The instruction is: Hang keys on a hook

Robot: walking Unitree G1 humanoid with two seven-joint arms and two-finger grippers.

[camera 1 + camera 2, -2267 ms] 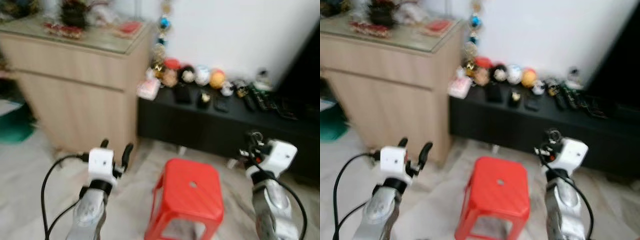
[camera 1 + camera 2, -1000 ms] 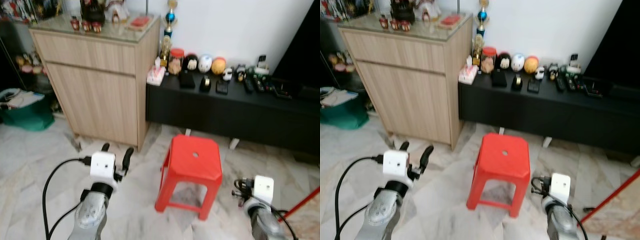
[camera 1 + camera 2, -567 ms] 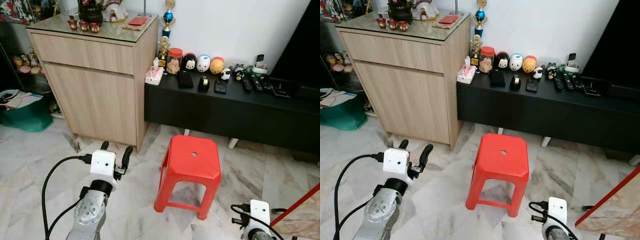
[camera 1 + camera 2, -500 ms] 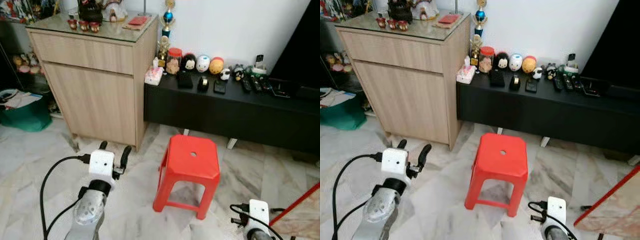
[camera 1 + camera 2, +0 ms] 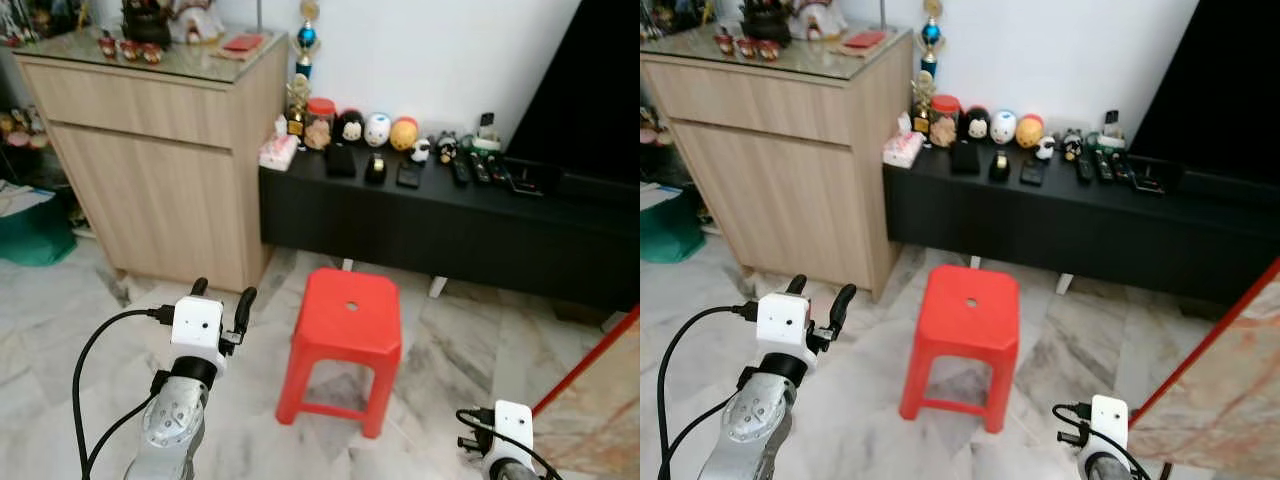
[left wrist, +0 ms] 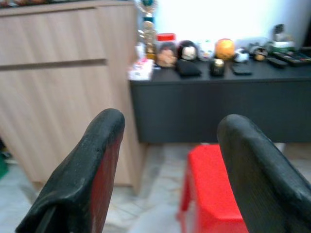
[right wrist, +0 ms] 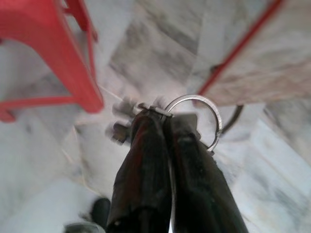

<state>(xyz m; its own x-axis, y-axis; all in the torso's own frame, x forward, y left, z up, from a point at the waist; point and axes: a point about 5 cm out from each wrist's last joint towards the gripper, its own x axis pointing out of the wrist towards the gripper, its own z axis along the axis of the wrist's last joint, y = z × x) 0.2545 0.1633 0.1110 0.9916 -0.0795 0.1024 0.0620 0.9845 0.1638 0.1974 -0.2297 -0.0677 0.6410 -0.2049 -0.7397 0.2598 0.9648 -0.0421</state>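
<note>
Keys: a ring (image 7: 206, 119) with blurred keys (image 7: 124, 121) hanging beside it, held low at the robot's right over the marble floor (image 5: 470, 340).
Right pincer (image 7: 163, 124): clenched on the ring, its 2 fingers pressed together at the tips; the wrist sits low, near the bottom edge of the eye views.
Left pincer (image 5: 220, 300): released, fingers spread, raised toward the stool (image 5: 345, 325).
Hook: none to be made out; a cabinet (image 5: 150, 150) and a black shelf (image 5: 440, 215) ahead.
Handling: likely light, stiff, slick metal; keys swing freely and may tangle.
Hold: the ring's edge looks right, leaving the loop open for the hook.
</note>
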